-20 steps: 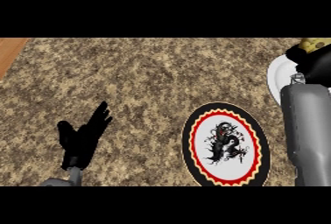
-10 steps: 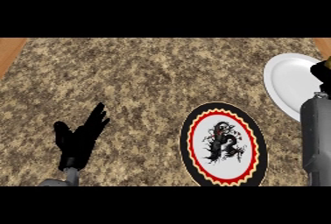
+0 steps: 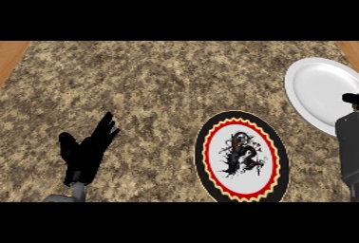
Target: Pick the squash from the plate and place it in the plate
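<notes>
Change: white plate [image 3: 319, 90] at the surface's [image 3: 161, 80] right edge now bare; squash held above it a second ago, now out of view.
Squash: not visible; probably lifted and carried by the right robot hand [image 3: 350, 98], mostly cut off at the right edge.
Right robot hand: state impossible to tell.
Left robot hand [image 3: 84, 154]: open, resting near the bottom-left corner.
Next: likely across to the red plate [image 3: 242, 156], bare, by the bottom edge.
</notes>
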### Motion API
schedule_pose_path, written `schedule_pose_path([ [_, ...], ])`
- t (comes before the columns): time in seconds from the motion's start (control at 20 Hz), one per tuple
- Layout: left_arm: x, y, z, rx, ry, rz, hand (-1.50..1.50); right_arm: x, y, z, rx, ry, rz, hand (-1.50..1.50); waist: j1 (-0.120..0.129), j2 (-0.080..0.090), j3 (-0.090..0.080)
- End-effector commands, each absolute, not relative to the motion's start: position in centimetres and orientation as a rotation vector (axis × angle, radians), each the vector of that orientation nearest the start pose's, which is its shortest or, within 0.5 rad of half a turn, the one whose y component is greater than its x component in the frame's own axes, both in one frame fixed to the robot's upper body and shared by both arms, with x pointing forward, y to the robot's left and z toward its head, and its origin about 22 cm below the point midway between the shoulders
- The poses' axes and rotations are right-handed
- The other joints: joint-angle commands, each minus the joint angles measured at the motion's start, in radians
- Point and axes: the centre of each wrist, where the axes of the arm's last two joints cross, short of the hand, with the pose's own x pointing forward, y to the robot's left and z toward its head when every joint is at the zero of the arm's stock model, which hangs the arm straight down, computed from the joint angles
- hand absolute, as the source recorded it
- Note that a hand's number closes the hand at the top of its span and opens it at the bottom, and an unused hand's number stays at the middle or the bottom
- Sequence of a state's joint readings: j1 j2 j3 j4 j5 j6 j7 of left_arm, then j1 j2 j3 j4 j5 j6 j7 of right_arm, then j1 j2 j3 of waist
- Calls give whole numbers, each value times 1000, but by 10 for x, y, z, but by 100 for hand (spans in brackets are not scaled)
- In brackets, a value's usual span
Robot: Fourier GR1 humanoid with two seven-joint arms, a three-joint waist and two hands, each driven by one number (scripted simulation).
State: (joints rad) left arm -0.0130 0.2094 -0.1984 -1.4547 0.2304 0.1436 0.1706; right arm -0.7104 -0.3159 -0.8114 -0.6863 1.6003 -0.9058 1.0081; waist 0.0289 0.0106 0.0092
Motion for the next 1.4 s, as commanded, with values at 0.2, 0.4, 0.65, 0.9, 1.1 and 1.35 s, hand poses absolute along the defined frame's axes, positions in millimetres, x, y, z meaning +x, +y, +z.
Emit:
schedule_pose_path([
  [0.2, 238, 229, -24, -24, -1194, -37, 0, 367, -404, 24, -1620, -722, -677, -150, 2, 4, -1],
  [0.4, 242, 234, -23, -10, -1212, -22, 0, 361, -406, 25, -1712, -869, -768, -150, -10, 3, -1],
  [0.65, 232, 228, -17, -16, -1201, -21, 0, 361, -410, 42, -1690, -957, -942, -150, -8, -5, -3],
  [0.9, 224, 252, -34, -5, -1184, -10, 0, 335, -399, 22, -1540, -1045, -973, -150, -26, -10, -6],
  [1.1, 236, 244, -35, 11, -1174, 23, 0, 320, -370, 25, -1397, -1182, -951, -150, -46, -16, -9],
  [1.35, 237, 247, -29, 10, -1189, 5, 0, 283, -328, -8, -1334, -1214, -856, -150, -42, -15, -10],
])
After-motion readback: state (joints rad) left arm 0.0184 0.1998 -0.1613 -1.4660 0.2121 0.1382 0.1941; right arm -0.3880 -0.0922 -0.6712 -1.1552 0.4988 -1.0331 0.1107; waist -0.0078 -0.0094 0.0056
